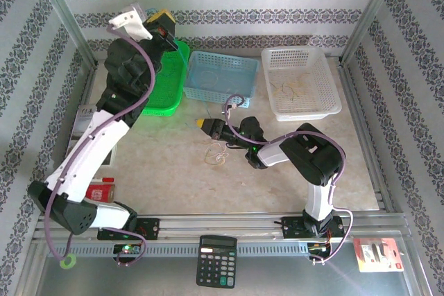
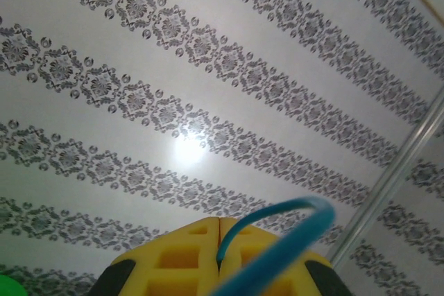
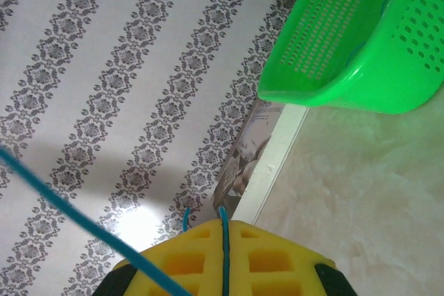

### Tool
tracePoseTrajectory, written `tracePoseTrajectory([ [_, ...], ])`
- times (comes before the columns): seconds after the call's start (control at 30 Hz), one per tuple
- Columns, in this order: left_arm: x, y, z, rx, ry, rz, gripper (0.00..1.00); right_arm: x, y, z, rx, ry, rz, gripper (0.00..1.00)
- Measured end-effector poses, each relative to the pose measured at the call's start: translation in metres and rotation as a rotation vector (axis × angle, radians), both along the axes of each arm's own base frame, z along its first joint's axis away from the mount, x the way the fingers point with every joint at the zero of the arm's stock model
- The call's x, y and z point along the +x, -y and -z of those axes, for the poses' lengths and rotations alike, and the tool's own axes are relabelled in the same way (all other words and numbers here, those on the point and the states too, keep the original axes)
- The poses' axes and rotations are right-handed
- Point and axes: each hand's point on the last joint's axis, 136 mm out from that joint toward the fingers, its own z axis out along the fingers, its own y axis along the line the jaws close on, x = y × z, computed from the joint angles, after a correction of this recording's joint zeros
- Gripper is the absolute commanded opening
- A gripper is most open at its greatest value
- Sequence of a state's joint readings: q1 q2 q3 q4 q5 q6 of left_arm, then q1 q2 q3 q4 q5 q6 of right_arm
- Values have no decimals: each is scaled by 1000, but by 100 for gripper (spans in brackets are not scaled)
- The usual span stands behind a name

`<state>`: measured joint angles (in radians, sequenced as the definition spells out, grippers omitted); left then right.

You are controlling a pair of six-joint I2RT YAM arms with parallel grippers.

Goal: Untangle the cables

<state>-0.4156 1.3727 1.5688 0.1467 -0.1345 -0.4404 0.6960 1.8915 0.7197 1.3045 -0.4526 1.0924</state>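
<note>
Seen from above, the left pincer [image 1: 164, 19] is raised at 11 o'clock above the green basket [image 1: 173, 95]. The right pincer [image 1: 202, 123] sits low near the middle of the worktop [image 1: 166, 150], its yellow tip aimed toward 9 o'clock. A small pale tangle of cables [image 1: 218, 157] lies flat on the worktop at 5 o'clock from that tip, its loops stretched roughly from 8 to 2 o'clock. A blue basket [image 1: 208, 93] and a white basket [image 1: 305, 109] stand at 12 and 1 o'clock. What each pincer grips is too thin to make out from up here

The wrist cameras supply that. On the left wrist, the yellow fingers [image 2: 180, 261] are pressed together on a blue cable [image 2: 291, 216], which rises from the seam, arches over toward 3 o'clock and drops back to the bottom edge. On the right wrist, the fingers are likewise closed on a blue strand [image 3: 223, 240] lying along the seam toward 12 o'clock, with another length running off toward 10 o'clock. I cannot tell whether both are one wire
</note>
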Motion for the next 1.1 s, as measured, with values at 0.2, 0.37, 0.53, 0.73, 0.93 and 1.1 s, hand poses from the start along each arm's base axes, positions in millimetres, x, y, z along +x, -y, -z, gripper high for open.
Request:
tracePoseTrajectory([
  [0.2,26,-6,-5,62,0,-25,0,1,3,9,-27,-17,1,46],
  [0.37,30,-20,-26,91,51,-53,0,12,22,3,-59,-27,38,51],
  [0.53,41,-49,-41,110,85,-122,0,20,47,-31,-42,27,90,51],
  [0.73,67,-71,-27,175,64,-187,0,22,73,-50,-64,50,134,52],
  [0.93,102,-94,5,216,6,-234,0,4,89,-75,-148,111,146,52],
  [1.1,126,-101,34,247,-47,-245,0,-15,104,-93,-220,173,162,53],
])
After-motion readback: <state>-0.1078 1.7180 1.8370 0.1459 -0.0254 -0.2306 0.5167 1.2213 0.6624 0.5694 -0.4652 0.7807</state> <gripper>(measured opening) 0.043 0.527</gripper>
